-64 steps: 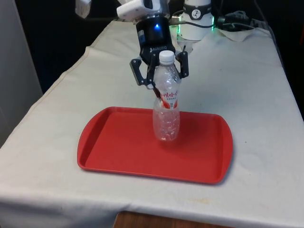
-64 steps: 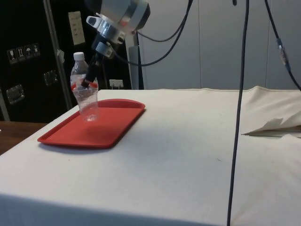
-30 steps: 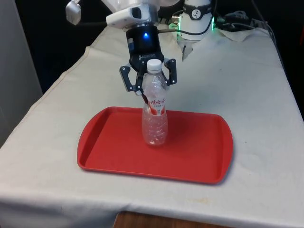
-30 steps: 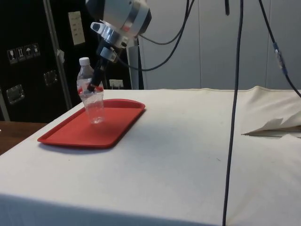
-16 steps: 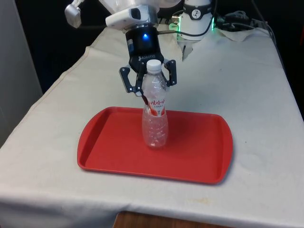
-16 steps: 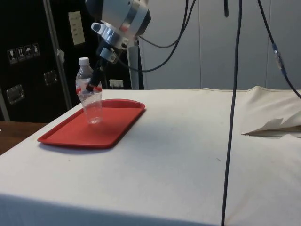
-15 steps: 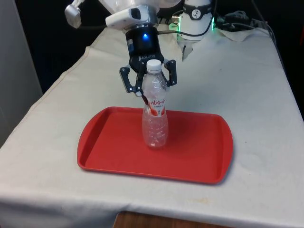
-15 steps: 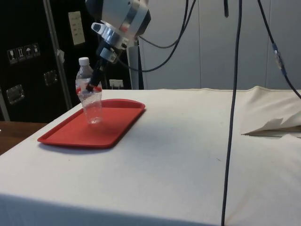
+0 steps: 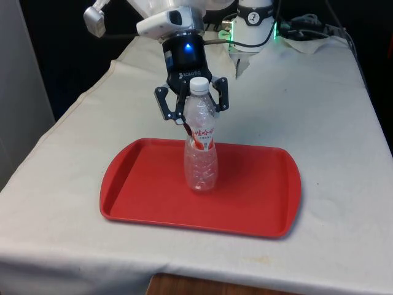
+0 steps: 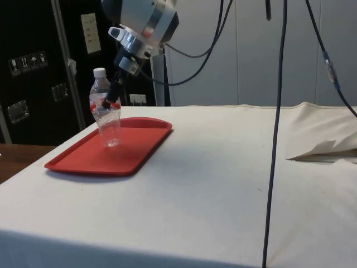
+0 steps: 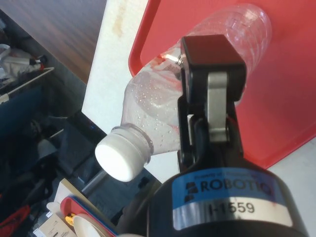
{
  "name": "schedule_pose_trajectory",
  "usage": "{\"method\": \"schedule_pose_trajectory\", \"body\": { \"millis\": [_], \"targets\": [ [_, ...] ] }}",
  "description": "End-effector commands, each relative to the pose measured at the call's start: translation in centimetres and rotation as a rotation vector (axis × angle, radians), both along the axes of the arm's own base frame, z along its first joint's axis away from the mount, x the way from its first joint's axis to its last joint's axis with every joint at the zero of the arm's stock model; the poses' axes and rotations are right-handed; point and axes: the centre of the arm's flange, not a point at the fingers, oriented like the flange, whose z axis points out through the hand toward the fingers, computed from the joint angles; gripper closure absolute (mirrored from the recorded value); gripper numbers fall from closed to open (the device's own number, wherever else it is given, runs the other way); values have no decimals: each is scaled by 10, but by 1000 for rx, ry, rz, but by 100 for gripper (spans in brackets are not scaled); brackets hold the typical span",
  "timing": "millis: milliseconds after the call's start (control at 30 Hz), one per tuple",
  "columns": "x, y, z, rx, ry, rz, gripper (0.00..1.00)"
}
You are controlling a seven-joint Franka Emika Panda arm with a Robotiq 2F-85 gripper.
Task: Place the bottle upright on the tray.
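Near the middle of the red tray [image 9: 258,203], your clear plastic water bottle [image 9: 201,153] is held slightly tilted, base close to the tray floor, white cap [image 9: 198,84] up. The gripper [image 9: 191,132] reaches in from the bottle's 12 o'clock side in the front view, fingers closed tight on its red label band. You should judge it empty, so very light, thin-walled, crushable and quick to tip; the waist at the label looks the sensible hold. Around it you have the white cloth [image 9: 319,110], with a fold of cloth [image 10: 326,149] well apart in the side view. Nothing crowds the bottle, apart from the fingers themselves
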Motion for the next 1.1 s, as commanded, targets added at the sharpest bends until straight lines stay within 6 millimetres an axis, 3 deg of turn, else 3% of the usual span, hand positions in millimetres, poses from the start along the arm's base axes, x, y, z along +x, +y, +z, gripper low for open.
{"method": "schedule_pose_trajectory", "body": {
  "millis": [0, 1067],
  "targets": [
    [0, 0, 0, 0, -3, 0, 67],
    [-1, -1, -7, -12, 8, 3, 67]
  ]
}}
